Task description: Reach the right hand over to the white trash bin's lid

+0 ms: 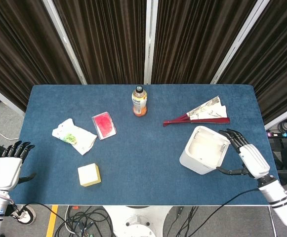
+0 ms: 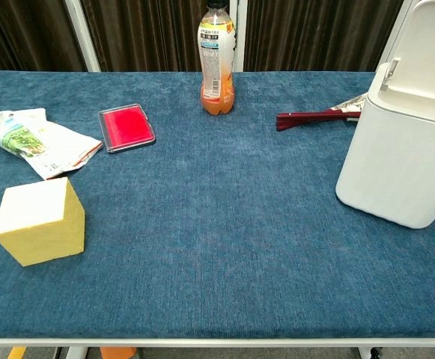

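white trash bin (image 1: pixel 204 156) at right side of blue table (image 1: pixel 143 163), near front edge, interior showing from above; lid (image 2: pixel 431 52) raised upright at its far-right side. right robot hand (image 1: pixel 247 155) just beside bin's right flank, fingers spread, thumb toward bin wall, holding nothing; contact with lid cannot tell. left robot hand (image 1: pixel 9 167) off table's left edge, fingers apart, released. red folded fan (image 1: pixel 197 118) beyond bin. orange drink bottle (image 1: pixel 140 101) upright at table's far middle.
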Robot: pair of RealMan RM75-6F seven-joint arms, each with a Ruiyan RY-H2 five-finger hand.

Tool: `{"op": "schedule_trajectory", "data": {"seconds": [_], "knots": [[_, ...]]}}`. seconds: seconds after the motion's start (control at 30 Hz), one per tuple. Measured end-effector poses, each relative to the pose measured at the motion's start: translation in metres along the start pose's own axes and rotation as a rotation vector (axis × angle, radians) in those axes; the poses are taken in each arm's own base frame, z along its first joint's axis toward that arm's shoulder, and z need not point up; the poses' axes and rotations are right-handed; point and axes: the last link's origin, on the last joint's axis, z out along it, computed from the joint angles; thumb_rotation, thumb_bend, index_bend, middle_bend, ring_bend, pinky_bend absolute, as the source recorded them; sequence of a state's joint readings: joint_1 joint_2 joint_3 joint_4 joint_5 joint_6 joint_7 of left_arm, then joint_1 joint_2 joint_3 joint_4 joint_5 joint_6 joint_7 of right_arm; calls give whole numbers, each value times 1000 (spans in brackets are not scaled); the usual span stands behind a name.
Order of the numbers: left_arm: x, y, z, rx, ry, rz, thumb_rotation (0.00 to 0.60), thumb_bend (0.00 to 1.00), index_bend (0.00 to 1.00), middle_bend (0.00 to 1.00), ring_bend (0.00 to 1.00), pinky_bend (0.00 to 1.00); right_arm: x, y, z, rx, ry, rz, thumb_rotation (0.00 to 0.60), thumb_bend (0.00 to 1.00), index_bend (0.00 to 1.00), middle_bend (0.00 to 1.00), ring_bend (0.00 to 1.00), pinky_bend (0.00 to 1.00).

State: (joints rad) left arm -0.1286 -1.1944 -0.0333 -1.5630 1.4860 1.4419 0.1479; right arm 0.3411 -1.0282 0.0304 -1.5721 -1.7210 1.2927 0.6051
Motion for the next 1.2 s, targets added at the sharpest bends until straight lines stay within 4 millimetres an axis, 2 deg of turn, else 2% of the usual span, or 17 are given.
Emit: {"op": "schedule_trajectory", "data": {"seconds": [0.33,0.73,1.2], "knots": [[0,-1,-1,5,1,-3,600,84,185,153,79,163,-19,-7,-5,9,-114,-28,493,85,0,115,0,0],[-1,-4,-3,13,-1,-7,600,84,185,153,79,163,-31,-16,-8,34,-170,-52,493,89,0,116,0,0],[0,-5,-4,15,4,-8,600,84,185,153,78,163,-41,-11,-8,5,-222,-59,492,92,0,124,0,0]]}}
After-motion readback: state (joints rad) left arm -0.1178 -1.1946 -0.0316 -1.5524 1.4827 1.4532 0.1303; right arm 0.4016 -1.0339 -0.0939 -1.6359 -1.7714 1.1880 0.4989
